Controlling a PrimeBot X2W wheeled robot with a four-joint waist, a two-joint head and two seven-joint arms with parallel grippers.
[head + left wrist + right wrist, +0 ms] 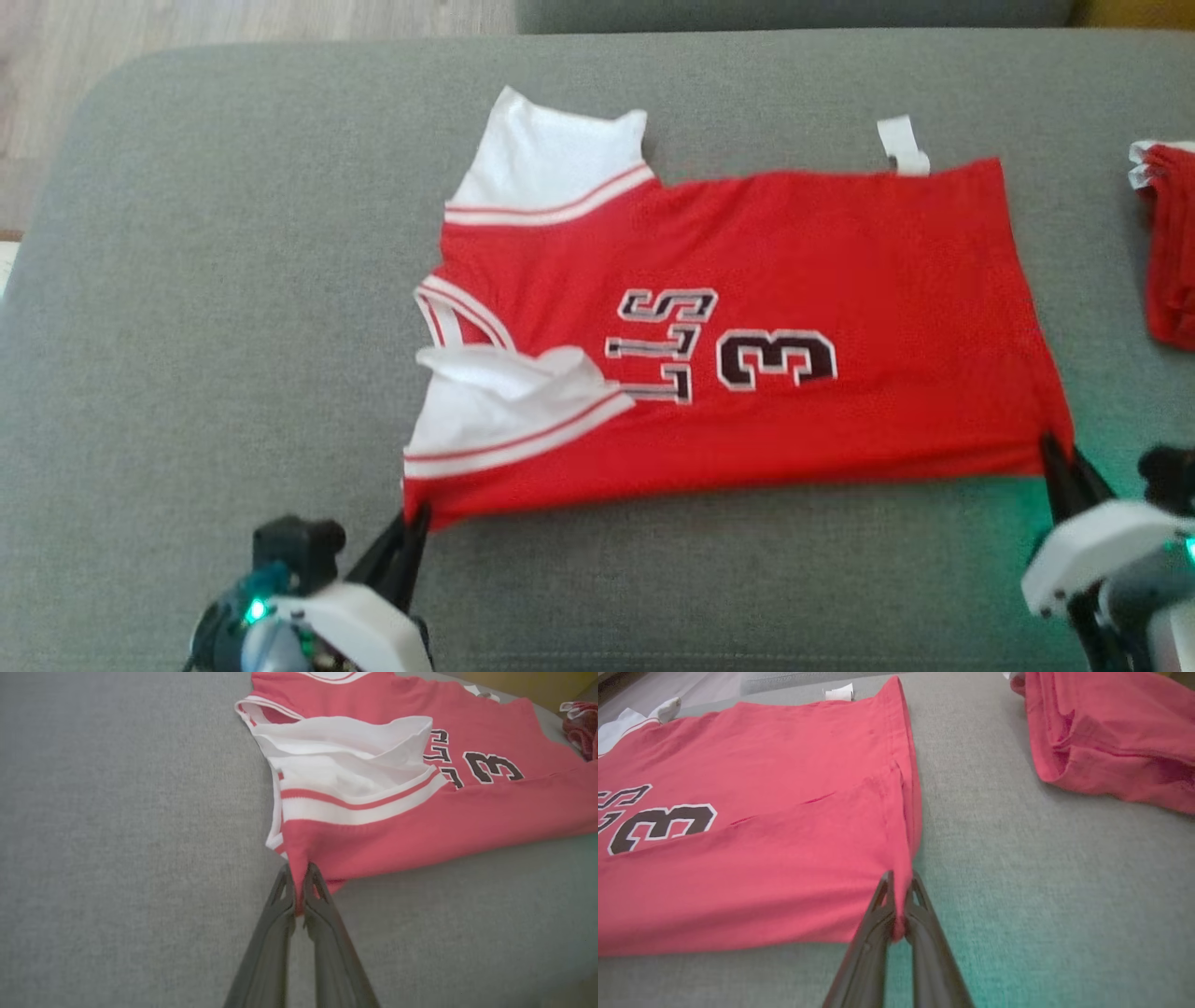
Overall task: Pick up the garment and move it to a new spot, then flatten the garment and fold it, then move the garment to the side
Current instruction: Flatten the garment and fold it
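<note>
Left gripper (pixel 299 877) and right gripper (pixel 900 886) each pinch a near corner of the red jersey (pixel 794 271) (partly folded).

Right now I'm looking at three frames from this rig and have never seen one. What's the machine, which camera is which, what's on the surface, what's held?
It is a wheeled robot with two arms, each ending in a two-fingered claw. The wide picture comes from its head, looking down; the other two come from cameras on each wrist, looking along the dark fingers. On the grey fabric cushion lies a red basketball jersey with white sleeves and a black number 3, partly folded. The left claw is shut on the jersey's near sleeve-side corner; the right claw is shut on its near hem corner. Another red folded garment lies apart, to the right.
</note>
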